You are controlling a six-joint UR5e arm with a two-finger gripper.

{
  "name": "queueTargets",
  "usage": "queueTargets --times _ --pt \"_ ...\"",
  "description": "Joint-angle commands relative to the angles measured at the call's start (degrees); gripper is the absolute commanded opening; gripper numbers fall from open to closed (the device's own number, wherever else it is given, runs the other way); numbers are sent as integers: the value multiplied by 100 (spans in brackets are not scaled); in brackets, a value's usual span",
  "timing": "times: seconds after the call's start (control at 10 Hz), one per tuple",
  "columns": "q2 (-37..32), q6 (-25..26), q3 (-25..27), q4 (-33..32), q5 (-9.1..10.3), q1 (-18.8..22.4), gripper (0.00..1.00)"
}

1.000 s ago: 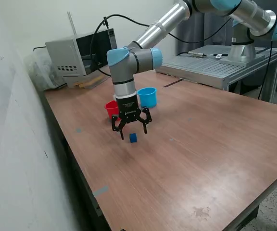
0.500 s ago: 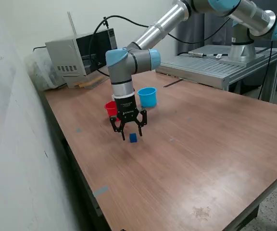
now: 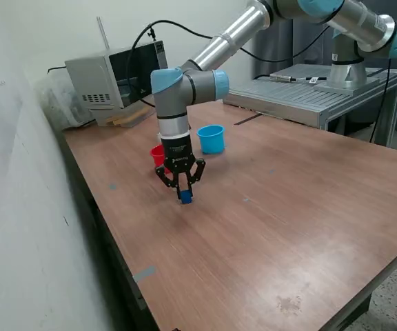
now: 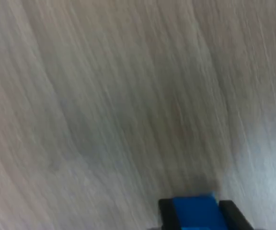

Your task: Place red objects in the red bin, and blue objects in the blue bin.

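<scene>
A small dark-blue cube (image 3: 185,198) sits on the wooden table (image 3: 274,227), in front of the red cup (image 3: 158,154) and the light-blue cup (image 3: 211,138). My gripper (image 3: 184,194) points straight down, its fingers closed in on the cube's two sides at table level. In the wrist view the blue cube (image 4: 199,214) shows between two black fingertips (image 4: 166,216) that touch its sides. My wrist partly hides the red cup. No red cubes and no second blue cube are in view; the cups' insides do not show.
A grey box-like appliance (image 3: 114,77) with cables stands at the table's back, on the exterior view's left. A metal platform (image 3: 309,93) holding the arm's base is at the back right. A wall runs along the table's left edge.
My gripper has moved down and slightly left over the blue cube, and its wide-open fingers have closed in on the cube.
</scene>
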Motion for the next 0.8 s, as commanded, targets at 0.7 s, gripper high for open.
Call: queueTargets --times 0.7 --pt "-3013 1912 2378 827 -1050 -28 0"
